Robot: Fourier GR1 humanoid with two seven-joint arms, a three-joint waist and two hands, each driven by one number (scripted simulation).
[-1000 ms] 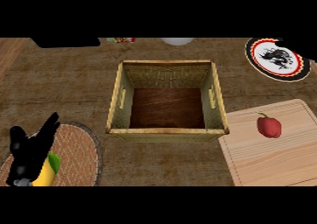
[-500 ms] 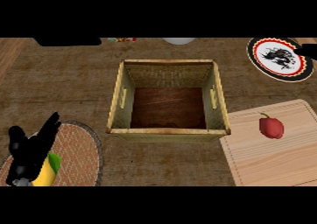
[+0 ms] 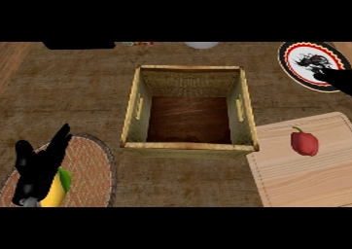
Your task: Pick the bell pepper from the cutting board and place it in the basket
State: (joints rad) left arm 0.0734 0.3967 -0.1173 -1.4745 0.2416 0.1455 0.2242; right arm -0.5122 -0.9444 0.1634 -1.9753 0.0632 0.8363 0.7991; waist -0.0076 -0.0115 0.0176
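- left robot hand (image 3: pixel 37 168): lower left of frame, released, fingers straight and pointing up, resting over a round woven mat (image 3: pixel 93 163)
- yellow-green fruit (image 3: pixel 59 188): on the mat, touching the hand's right side, partly hidden by it
- cutting board (image 3: pixel 308 187): lower right, pale wood, runs off the right edge
- bell pepper (image 3: pixel 305 143): red, short stem up, lying on the upper part of the cutting board, well apart from both hands, outside the basket
- basket (image 3: pixel 187 145): centre of frame on the table (image 3: pixel 71 97), square, woven walls, dark wood bottom showing, lower right corner just beside the board's upper left corner
- plate (image 3: pixel 292 52): upper right, black-and-red rim, dark figure in the middle
- right robot hand (image 3: pixel 343 79): upper right edge, over the plate's lower right rim, cannot tell if clenched or released
- dark object (image 3: pixel 78 45) and white round thing (image 3: pixel 201 44): top of frame, cut off
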